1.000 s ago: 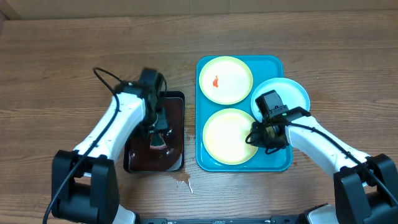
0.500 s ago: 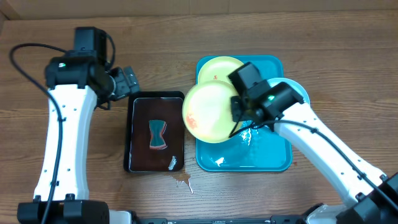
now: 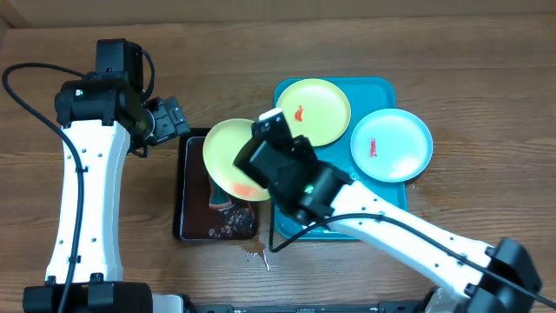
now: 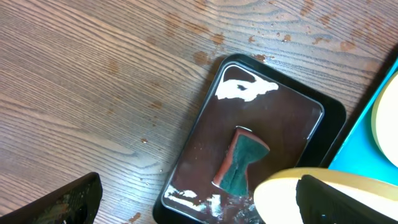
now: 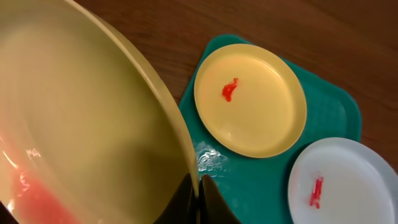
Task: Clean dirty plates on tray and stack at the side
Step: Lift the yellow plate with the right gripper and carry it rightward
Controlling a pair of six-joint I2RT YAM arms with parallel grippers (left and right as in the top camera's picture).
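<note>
Overhead, the right arm (image 3: 373,222) carries one yellow-green dish, the held plate (image 3: 228,156), tilted above the dark tray (image 3: 193,187) and close to the edge of the turquoise tray (image 3: 382,87). A red smear shows on its lower part. The second yellow-green plate (image 3: 317,117) and the blue-white plate (image 3: 395,148) lie on the turquoise tray, each with a red mark, and the blue-white one hangs over the right rim, where a passing arm could tip it off. The left gripper (image 3: 172,120) hovers beside the dark tray's far corner. A small spill (image 3: 254,254) already marks the table (image 3: 434,52).

From the left wrist, the left gripper's fingers stand wide apart and empty above the dark tray. The sponge (image 4: 244,165) lies in shallow liquid, and the held plate's rim juts in just beside it. A straight descent for the sponge would likely strike that rim and knock the plate loose.

At the right wrist, the right gripper (image 5: 199,198) pinches only the held plate's edge. With so thin a hold on a slanted, seemingly wet plate, scrubbing pressure could probably pivot it or slide it free. The turquoise tray below glistens with liquid, so a plate set back there may skid.
</note>
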